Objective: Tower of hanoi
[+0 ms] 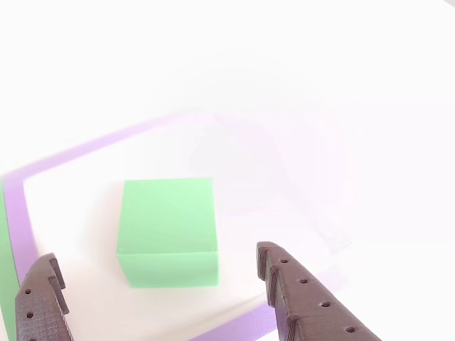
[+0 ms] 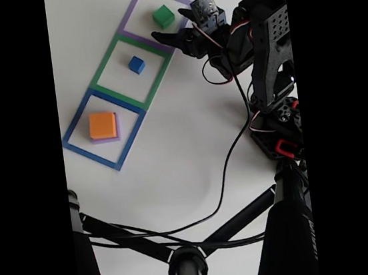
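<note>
Nearest my lens in the other view, the two dark, hole-studded fingers of the jaws [image 1: 163, 280] rise from the bottom edge, one at the lower left corner and one at the lower right, and I read them as standing wide apart with nothing between them. Just beyond, in the middle of that frame, the green block [image 1: 168, 231] sits flat on the white tabletop [image 1: 320, 85], clear of both fingers and closer to the right one, inside the purple square outline [image 1: 85, 149], whose far edge runs from the left edge toward the upper middle. In the fixed view I see the green block [image 2: 164, 16] at the top of the frame inside that purple square outline [image 2: 130, 16], with the jaws [image 2: 168, 35] just to its lower right, apart from it, and the black arm [image 2: 267, 47] filling the upper right. Below and left, the small blue cube [image 2: 136, 64] stands alone in the middle of the green square outline [image 2: 106, 76]. Further toward the lower left, the orange-yellow block [image 2: 102, 125] lies on top of the purple block [image 2: 117, 125], of which I can make out only a thin rim, both inside the blue square outline [image 2: 75, 127]. Black cables [image 2: 230, 158] and dark stand tubes [image 2: 186, 268] cross the bottom of this frame.
</note>
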Tool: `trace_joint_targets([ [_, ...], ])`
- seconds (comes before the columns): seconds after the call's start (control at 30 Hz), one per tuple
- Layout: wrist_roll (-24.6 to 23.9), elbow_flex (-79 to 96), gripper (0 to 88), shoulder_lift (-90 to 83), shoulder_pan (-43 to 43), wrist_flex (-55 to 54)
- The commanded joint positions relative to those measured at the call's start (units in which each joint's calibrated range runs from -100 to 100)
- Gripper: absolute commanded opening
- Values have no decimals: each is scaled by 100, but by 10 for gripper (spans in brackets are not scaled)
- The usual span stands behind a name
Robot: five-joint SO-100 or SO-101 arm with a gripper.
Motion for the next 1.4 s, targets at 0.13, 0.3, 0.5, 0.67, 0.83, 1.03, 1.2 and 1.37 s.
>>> trace_joint_targets([
  [0.13, 0, -324, 272, 187, -112, -170],
  [0.3, 0, -396, 239, 252, -151, -162],
  [0.5, 0, -505, 187, 308, -170, -146],
  [0.67, 0, -615, 132, 324, -170, -49],
  [0.83, 0, -660, 93, 300, -170, -25],
  [1.03, 0, -615, 82, -7, -151, 251],
  [1.2, 0, -396, 82, -790, -160, 858],
  [1.37, 0, -151, 75, -2582, -189, 2647],
])
